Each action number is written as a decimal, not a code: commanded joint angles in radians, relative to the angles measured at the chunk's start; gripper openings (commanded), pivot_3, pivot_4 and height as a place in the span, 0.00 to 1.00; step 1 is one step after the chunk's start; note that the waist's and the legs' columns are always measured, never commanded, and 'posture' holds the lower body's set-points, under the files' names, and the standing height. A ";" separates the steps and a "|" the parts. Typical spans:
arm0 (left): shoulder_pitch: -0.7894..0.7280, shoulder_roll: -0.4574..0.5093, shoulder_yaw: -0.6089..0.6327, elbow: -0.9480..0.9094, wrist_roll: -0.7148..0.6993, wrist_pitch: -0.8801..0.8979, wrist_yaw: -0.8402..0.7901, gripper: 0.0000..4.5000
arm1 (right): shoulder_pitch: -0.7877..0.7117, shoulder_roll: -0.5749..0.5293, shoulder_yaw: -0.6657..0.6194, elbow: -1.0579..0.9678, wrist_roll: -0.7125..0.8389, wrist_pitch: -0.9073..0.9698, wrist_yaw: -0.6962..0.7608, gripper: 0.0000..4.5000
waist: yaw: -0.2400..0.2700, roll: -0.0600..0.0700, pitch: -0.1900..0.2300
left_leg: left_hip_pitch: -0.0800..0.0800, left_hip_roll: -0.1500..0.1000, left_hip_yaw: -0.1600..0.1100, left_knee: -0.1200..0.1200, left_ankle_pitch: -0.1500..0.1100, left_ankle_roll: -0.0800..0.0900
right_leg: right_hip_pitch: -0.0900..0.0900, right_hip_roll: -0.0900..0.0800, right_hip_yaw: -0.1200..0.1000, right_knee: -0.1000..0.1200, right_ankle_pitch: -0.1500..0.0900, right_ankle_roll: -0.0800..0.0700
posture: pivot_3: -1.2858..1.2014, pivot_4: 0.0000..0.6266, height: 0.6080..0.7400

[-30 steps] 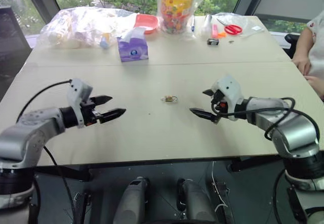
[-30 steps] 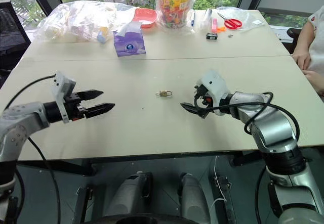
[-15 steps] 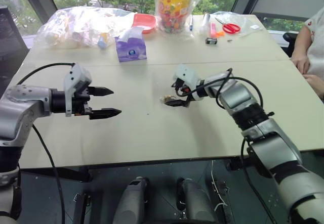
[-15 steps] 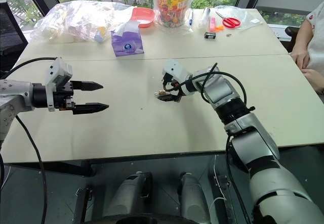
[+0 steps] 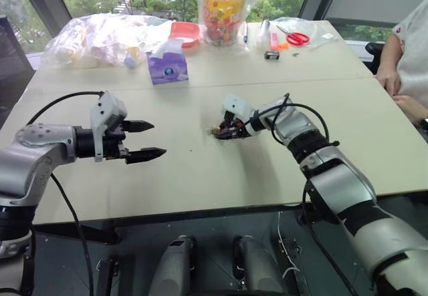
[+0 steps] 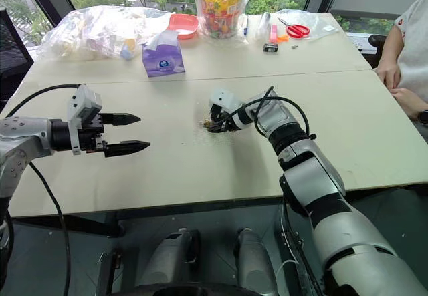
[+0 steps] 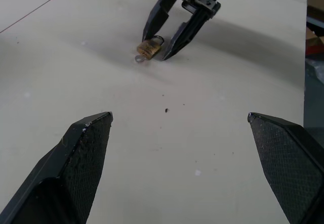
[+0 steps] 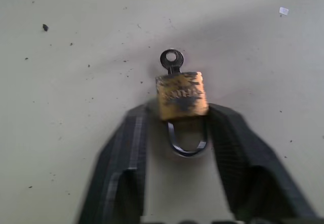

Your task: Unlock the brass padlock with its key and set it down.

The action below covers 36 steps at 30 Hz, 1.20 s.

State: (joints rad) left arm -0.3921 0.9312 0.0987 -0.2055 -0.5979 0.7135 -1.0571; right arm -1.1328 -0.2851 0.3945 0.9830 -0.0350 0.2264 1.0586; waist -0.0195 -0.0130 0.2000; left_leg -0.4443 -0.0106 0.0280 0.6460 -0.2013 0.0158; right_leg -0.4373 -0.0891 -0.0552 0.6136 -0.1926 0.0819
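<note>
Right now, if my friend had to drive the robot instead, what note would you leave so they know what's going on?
Right gripper: down on the table, one finger on each side of the brass padlock, closing on it.
Left gripper: open, holding nothing, hovering over the table off to the left.
Padlock: lying flat mid-table, the key in its keyhole, shackle toward the right gripper.
Done: reaching the padlock.
Left: secure it, turn the key, open the shackle, set it down.

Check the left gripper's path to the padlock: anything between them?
Nothing visible. Bare table lies between the open left gripper and the brass padlock. The right gripper already has one finger on each side of the padlock, key still inserted.
</note>
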 commanded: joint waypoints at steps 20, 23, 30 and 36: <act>-0.055 -0.041 -0.017 0.030 0.032 -0.021 0.014 1.00 | 0.002 0.023 -0.083 -0.003 -0.049 -0.020 0.041 0.94 | 0.000 0.000 0.000 | 0.001 0.002 0.000 -0.001 0.001 -0.002 | -0.001 0.002 0.001 0.001 0.001 -0.003 | 0.52 0.24 1.00; -0.055 -0.041 -0.018 0.031 0.034 -0.025 0.016 1.00 | -0.005 0.038 -0.099 0.006 -0.045 -0.010 0.042 0.94 | 0.000 0.000 0.000 | 0.001 0.003 0.000 -0.001 0.001 -0.002 | -0.001 0.002 0.001 0.001 0.001 -0.003 | 0.52 0.24 1.00; -0.040 -0.043 -0.016 0.023 0.042 -0.029 0.020 1.00 | -0.011 0.070 -0.132 0.021 -0.041 0.010 0.045 0.94 | -0.001 0.000 0.000 | 0.001 0.003 0.000 -0.001 0.001 -0.002 | -0.001 0.002 0.001 0.001 0.001 -0.003 | 0.52 0.24 1.00; -0.031 -0.043 -0.012 0.015 0.041 -0.026 0.024 1.00 | -0.008 0.081 -0.144 0.035 -0.052 0.011 0.030 0.77 | -0.001 0.000 0.000 | 0.001 0.003 0.000 -0.001 0.001 -0.002 | -0.001 0.002 0.001 0.001 0.001 -0.003 | 0.52 0.24 1.00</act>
State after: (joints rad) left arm -0.4246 0.8890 0.0642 -0.1647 -0.5561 0.7002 -1.0379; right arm -1.1184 -0.2149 0.2643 1.0102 -0.0930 0.2376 1.0904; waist -0.0204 -0.0130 0.2000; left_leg -0.4437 -0.0077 0.0284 0.6453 -0.2003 0.0139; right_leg -0.4384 -0.0870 -0.0544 0.6145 -0.1912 0.0791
